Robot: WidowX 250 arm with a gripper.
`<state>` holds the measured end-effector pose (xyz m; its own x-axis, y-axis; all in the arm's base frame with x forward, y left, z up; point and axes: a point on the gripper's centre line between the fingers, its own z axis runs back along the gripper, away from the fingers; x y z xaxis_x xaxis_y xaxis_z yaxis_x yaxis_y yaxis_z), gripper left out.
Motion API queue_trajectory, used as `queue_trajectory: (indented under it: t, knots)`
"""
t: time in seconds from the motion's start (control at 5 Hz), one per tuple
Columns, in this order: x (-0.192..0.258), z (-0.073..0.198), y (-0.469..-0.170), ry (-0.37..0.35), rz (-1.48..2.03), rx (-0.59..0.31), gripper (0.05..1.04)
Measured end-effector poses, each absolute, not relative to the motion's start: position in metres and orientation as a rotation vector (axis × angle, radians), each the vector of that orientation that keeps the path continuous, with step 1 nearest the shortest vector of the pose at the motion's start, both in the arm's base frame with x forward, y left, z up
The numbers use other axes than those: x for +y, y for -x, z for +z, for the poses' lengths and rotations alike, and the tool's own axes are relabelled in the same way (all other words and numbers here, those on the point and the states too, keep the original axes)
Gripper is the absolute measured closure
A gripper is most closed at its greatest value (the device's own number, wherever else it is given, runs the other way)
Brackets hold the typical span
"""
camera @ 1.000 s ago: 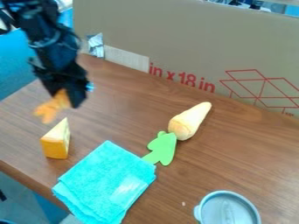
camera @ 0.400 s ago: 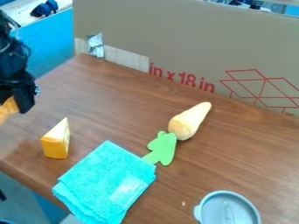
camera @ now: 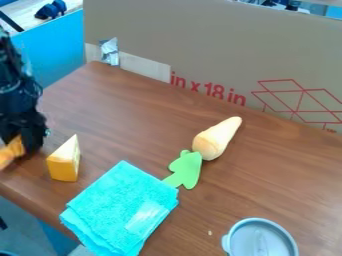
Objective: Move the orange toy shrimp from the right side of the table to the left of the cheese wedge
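Note:
At the left edge, the gripper [camera: 21, 146] hangs low over the table, a short way left of the cheese wedge, shut on an orange object [camera: 9, 153]. The yellow-orange cheese wedge [camera: 64, 162] stands on the table, apart from the gripper. A folded turquoise cloth [camera: 121, 205] lies to the wedge's right and nearer the camera. By the cloth's upper right corner lies a green leaf-shaped piece [camera: 186, 171], and above that a pale cream root-like toy [camera: 217, 138], its wide end beside the leaf.
A grey round container [camera: 261, 240] stands at the bottom right. Behind the wooden table [camera: 280, 175] rises a large cardboard panel [camera: 200, 40] with red print and silver tape. The table's front left edge runs below the gripper and the wedge.
The gripper has moved left with the orange object, from above and behind the wedge, then come down beside the left edge. The wedge, cloth, leaf and cream toy have stayed put.

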<state>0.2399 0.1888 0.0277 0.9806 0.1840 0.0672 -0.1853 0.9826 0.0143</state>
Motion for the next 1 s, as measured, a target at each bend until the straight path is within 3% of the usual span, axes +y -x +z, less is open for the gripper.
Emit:
queue_trajectory:
  t: [0.2,0.4,0.6,1.0]
  knots:
    - [0.191,0.022,-0.238,-0.047,0.186,-0.075,0.423]
    - [0.194,0.021,-0.234,-0.022,0.217,-0.130,0.179]
    - [0.184,0.031,-0.223,0.000,0.261,-0.203,0.077]
    - [0.175,0.097,-0.219,-0.172,0.329,-0.260,0.081]
